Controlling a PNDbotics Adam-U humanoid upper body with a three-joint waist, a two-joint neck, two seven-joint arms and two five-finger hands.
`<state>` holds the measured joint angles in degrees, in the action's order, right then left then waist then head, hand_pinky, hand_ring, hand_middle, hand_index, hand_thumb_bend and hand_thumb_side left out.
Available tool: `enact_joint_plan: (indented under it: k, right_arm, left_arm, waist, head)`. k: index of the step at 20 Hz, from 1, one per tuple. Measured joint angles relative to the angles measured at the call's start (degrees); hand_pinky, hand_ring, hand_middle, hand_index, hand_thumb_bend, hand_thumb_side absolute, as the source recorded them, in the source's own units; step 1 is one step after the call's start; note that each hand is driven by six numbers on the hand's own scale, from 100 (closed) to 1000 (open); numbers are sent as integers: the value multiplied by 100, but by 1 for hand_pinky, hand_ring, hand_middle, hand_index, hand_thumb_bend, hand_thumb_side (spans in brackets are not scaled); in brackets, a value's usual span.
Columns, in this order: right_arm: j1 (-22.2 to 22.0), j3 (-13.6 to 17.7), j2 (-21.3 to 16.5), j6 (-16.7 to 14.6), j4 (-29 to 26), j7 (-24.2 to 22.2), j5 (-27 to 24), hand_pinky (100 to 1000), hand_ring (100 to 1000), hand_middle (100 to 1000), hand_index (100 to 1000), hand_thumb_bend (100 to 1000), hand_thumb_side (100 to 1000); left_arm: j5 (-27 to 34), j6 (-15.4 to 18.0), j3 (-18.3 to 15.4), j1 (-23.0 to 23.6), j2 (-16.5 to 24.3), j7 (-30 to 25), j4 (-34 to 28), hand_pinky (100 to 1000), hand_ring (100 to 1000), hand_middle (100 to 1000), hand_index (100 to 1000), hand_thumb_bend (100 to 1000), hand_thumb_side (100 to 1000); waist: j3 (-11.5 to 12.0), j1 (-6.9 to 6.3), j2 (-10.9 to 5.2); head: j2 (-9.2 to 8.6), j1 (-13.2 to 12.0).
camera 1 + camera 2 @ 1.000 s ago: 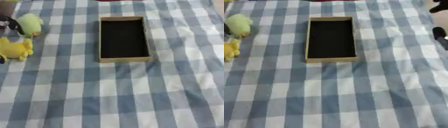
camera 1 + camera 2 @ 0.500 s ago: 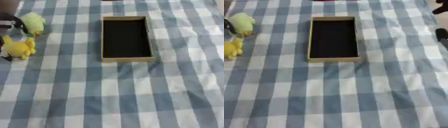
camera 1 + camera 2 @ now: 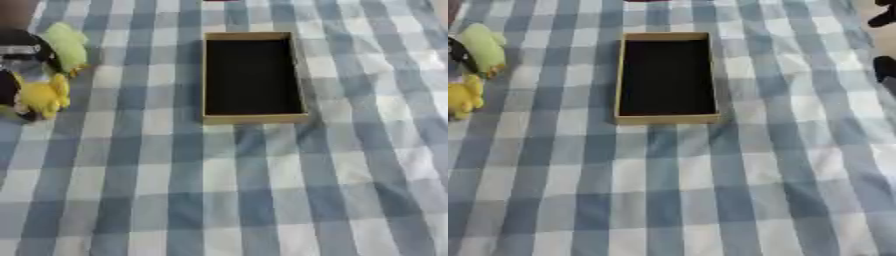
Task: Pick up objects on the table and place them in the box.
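Note:
An open cardboard box (image 3: 254, 118) with a black inside lies lengthwise on the checked cloth, a little above the middle. At the far left lie a yellow soft toy (image 3: 44, 95) and, above it, a pale green soft toy (image 3: 68, 46). My left hand (image 3: 19, 50), black with a silver band, is at the left edge, right against both toys; part of it shows dark beside and under the yellow one. My right hand (image 3: 883, 67) shows only as black shapes at the right edge, well away from the box.
The blue and white checked cloth (image 3: 227, 200) covers the whole table, with creases on the right side. A wide stretch of cloth lies between the box and the near edge.
The whole picture has slid a little to the right, so the camera has moved. Toys, box and right hand keep their places relative to each other, but my left hand has moved down and further in around the yellow toy.

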<state>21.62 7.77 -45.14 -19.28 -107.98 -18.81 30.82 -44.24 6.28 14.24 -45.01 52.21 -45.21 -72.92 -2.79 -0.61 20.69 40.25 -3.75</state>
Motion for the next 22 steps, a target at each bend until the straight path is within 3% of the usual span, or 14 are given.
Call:
enact_joint_plan:
  k: [5, 7, 22]
  right_arm:
    - [0, 2, 7, 0, 2, -50, -11, 736, 830, 853, 817, 100, 143]
    - [0, 3, 11, -3, 2, -57, -21, 736, 830, 852, 817, 100, 143]
    - [-24, 35, 58, -8, 5, -59, -22, 740, 831, 854, 818, 100, 132]
  left_arm:
    - [-54, 5, 8, 2, -26, -3, -10, 550, 610, 550, 581, 680, 100]
    - [-69, 15, 8, 5, -26, -13, -63, 521, 586, 529, 560, 677, 100]
    - [43, -95, -117, 26, 72, -29, -808, 488, 569, 516, 547, 670, 100]
  waist:
    - [-2, 1, 11]
    - [-2, 2, 11]
    - [6, 7, -53]
  head:
    - [0, -2]
    - [0, -2]
    - [28, 61]
